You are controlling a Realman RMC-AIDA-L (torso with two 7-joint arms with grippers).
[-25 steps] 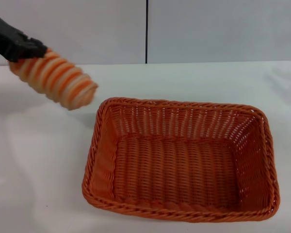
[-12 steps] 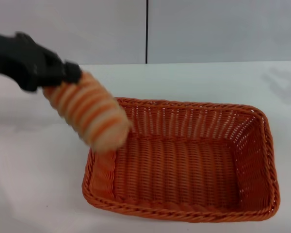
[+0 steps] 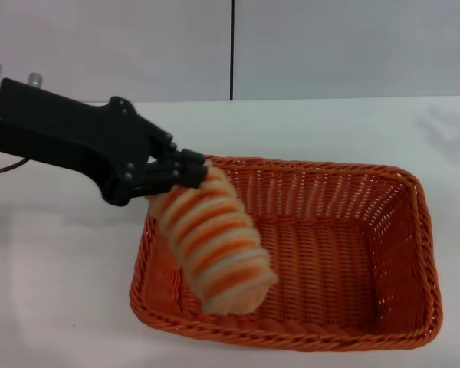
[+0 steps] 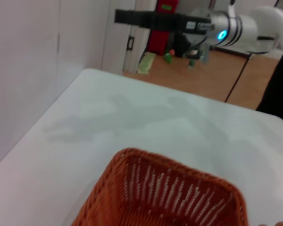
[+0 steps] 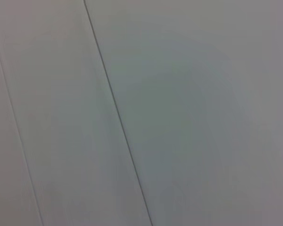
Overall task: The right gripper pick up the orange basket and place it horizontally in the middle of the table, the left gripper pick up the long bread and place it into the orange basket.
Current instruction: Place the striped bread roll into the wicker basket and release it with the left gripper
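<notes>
We see the long bread (image 3: 215, 245) held in the air over the left end of the orange basket (image 3: 353, 253), its long axis slanting from the upper end at the left end effector (image 3: 185, 170) down and toward the near edge of the table (image 3: 61, 291). The lower, rounded end points into the basket near its near-left corner; we cannot tell whether it touches the weave. The left end effector is clamped on the loaf's upper end, its thin black fingers (image 3: 192, 165) pressed against the crust, and its black body reaches in from the table's left side.

The basket lies with its long axis running left to right across the table, open side up, in the middle to right of the head view.

The loaf shows cream and orange ridges crossing its width, with blunt rounded ends. The basket is bright orange wicker with sloping walls and a braided rim.

The left wrist view adds what the head view lacks: the right end effector (image 4: 127, 17), raised above the table on a white arm with a glowing blue ring; we cannot tell how its fingers stand. That view also shows one end of the basket (image 4: 170, 193). The right wrist view shows only a plain grey panelled wall (image 5: 179, 117).
</notes>
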